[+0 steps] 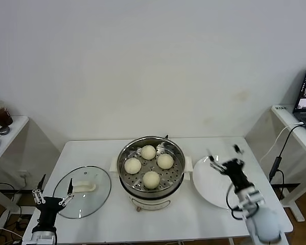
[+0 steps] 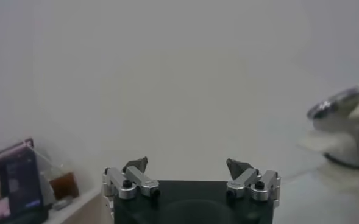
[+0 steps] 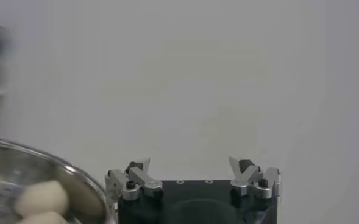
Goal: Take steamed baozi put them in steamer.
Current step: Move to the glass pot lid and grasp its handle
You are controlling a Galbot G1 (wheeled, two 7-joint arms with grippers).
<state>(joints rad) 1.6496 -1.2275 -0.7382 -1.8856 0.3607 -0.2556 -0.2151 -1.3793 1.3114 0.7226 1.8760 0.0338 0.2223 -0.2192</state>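
steamer (image 1: 150, 176) top open | flanks: glass lid (image 1: 84, 190), plate (image 1: 210, 182)

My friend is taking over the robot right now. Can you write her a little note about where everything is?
Left tool: open, empty, at the table's front-left corner by the glass lid.
Right tool: open, empty, over the white plate.
All four baozi sit on the perforated tray in the steamer.
Plate holds no baozi.
Done: loading looks finished.
Left: probably grasping the glass lid to cover the steamer; the lid is off.
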